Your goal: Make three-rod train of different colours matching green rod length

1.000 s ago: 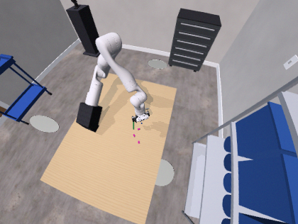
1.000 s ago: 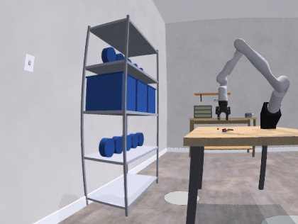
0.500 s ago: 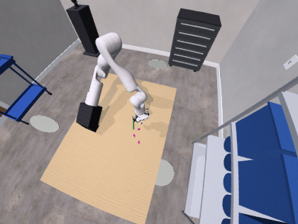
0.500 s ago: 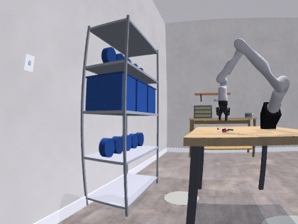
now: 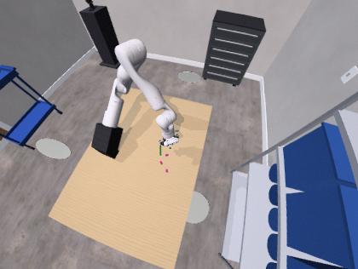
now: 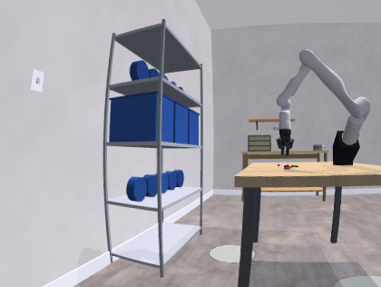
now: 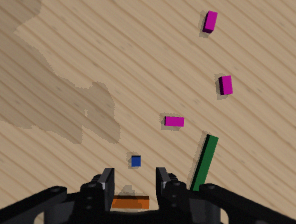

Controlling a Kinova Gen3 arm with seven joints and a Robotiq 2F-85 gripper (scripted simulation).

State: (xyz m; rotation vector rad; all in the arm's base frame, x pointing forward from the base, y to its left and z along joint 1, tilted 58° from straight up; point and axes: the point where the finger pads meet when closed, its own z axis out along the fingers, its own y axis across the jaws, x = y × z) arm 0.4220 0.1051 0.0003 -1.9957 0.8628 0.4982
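Observation:
In the wrist view my gripper (image 7: 135,180) hangs above the wooden table with its fingers partly closed and nothing between them. An orange rod (image 7: 130,202) lies flat on the table right below the fingers, crosswise to them. A small blue rod (image 7: 136,161) lies just beyond it. The green rod (image 7: 204,162) lies slanted to the right. Three magenta rods (image 7: 174,121) (image 7: 226,85) (image 7: 210,21) lie farther off to the right. In the exterior view the gripper (image 6: 286,147) is clearly above the table top. In the top view the gripper (image 5: 169,142) is at the green rod's (image 5: 160,150) far end.
The arm's black base (image 5: 106,140) stands at the table's left edge. A blue-loaded shelf (image 6: 154,150) and a dark drawer cabinet (image 5: 232,47) stand well off the table.

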